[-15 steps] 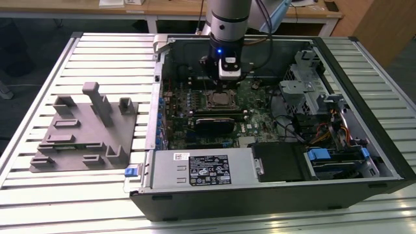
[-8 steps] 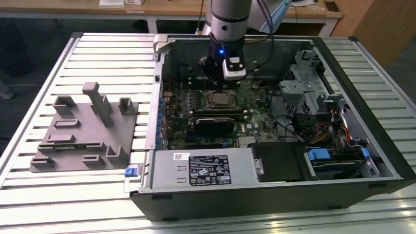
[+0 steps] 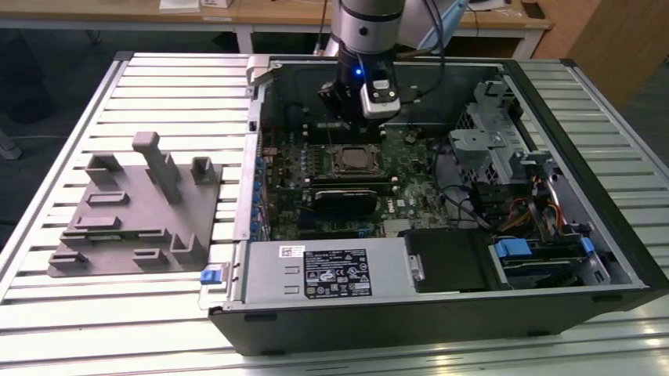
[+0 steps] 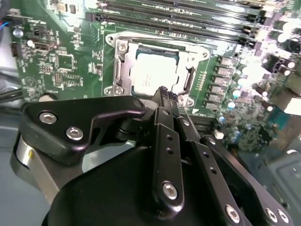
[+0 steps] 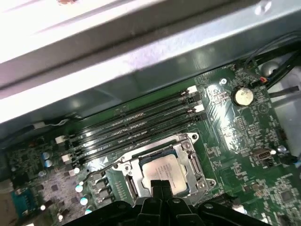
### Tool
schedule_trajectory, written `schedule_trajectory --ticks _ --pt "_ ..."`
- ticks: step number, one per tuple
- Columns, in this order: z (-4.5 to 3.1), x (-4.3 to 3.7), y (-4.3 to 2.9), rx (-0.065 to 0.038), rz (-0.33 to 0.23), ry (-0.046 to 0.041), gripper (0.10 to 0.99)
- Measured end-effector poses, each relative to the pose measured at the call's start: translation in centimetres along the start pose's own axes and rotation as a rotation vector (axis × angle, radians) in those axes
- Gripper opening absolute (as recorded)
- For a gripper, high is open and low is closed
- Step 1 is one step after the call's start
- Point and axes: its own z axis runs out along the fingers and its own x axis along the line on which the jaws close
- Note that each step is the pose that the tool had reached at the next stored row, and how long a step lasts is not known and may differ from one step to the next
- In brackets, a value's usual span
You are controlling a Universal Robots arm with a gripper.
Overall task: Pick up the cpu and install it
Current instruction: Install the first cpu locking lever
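cpu (image 4: 154,71) already seated in socket (image 4: 123,70), upper-center of 2nd wrist view; gripper (image 4: 164,94) pressed together, empty, hovering just above.

The cpu (image 5: 162,172) sits in its socket (image 5: 188,162), the closed pincer (image 5: 161,187) just above it.
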Motion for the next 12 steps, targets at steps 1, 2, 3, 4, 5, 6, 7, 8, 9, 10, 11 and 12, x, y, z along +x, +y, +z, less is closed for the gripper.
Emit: schedule_trajectory --ticks 1,2,3,4,5,6,7,8,9,10,11,12 --pt "-0.28 0.0 0.01 0.0 -0.001 0.0 0.106" --pt "-0.54 0.0 0.01 0.0 -0.002 0.0001 0.106" --pt "-0.74 0.0 0.02 0.0 -0.004 0.0001 0.106" --pt "-0.81 0.0 0.02 0.0 -0.006 0.0001 0.106" --pt "-0.8 0.01 0.02 0.0 -0.01 0.0001 0.106" --pt "-0.8 0.02 0.02 0.001 -0.019 -0.0001 0.106" --pt "-0.8 0.02 0.01 0.002 -0.034 -0.0001 0.106" --pt "-0.8 0.02 0.01 0.003 -0.05 0.0002 0.106" --pt "-0.8 0.03 0.01 0.004 -0.067 0.0009 0.106" --pt "-0.79 0.03 0.01 0.005 -0.084 0.0013 0.106" --pt "-0.79 0.03 0.01 0.005 -0.101 0.0017 0.106" --pt "-0.78 0.04 0.01 0.005 -0.118 0.0021 0.106"
